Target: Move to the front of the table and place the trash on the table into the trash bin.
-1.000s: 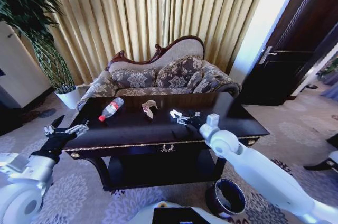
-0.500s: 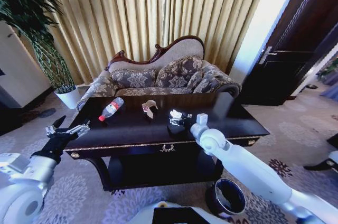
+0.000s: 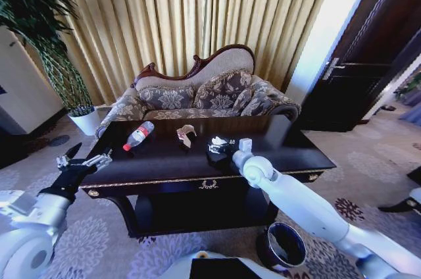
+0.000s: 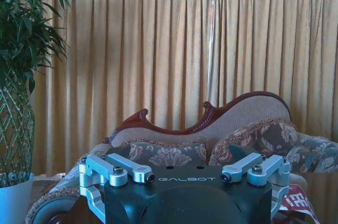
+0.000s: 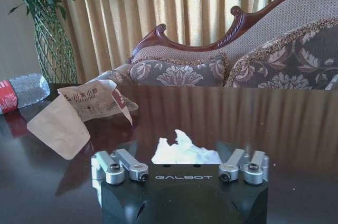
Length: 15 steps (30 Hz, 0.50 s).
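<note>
On the dark glossy table [image 3: 299,146] lie a clear bottle with a red label [image 3: 138,135], a tan wrapper [image 3: 185,134] and a white paper wad [image 3: 219,140]. My right gripper [image 3: 217,150] hovers low at the wad, open. In the right wrist view the wad [image 5: 185,152] lies just beyond the right gripper [image 5: 184,173], between its spread fingers, with the wrapper [image 5: 79,110] and bottle [image 5: 21,91] farther off. My left gripper [image 3: 82,160] waits open off the table's left end; its wrist view shows the left gripper [image 4: 187,177] and the bottle's label [image 4: 293,203]. The dark trash bin [image 3: 281,246] stands on the floor by my right arm.
A patterned sofa [image 3: 210,95] stands behind the table against yellow curtains. A tall plant in a white pot [image 3: 85,121] is at the far left. A dark door [image 3: 358,75] is at the right. Carpet surrounds the table's front and right.
My right arm has shifted slightly and lowered, bringing its gripper up to the white paper wad. The left arm and the trash have stayed where they were.
</note>
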### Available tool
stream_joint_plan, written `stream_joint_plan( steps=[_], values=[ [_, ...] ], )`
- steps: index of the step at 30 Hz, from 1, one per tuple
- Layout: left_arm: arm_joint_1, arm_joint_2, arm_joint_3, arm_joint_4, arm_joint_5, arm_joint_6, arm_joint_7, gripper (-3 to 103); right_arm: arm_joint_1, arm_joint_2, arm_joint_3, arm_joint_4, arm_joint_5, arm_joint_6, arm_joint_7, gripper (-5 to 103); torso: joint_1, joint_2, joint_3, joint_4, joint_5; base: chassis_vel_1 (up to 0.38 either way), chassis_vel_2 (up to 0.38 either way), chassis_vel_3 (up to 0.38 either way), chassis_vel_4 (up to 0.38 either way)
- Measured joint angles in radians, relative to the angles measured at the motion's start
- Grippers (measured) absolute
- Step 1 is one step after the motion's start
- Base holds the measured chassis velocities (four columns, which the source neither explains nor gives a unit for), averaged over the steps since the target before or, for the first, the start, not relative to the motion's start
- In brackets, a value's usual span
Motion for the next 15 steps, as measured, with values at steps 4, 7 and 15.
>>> stream_joint_plan(
  steps=[4,7,15],
  values=[
    [-0.003,0.003,0.004,0.000,0.000,-0.001,0.001,100,-0.007,-0.008,0.002,0.005,-0.003,0.000,0.000,70,0.000,0.000,0.000,-0.0001,0.0000,0.000,0.000,0.000,0.000],
    [-0.004,0.003,0.004,0.000,-0.001,-0.003,0.001,100,-0.010,-0.011,0.005,0.006,-0.005,0.002,0.000,54,0.000,0.000,0.000,0.0000,0.0001,0.000,0.000,0.000,0.000],
    [-0.003,0.005,-0.001,0.000,-0.002,-0.008,0.002,100,-0.014,-0.014,0.009,0.013,-0.009,0.004,0.000,32,0.000,0.000,0.000,0.0000,0.0000,0.000,0.000,0.000,0.000]
  ],
)
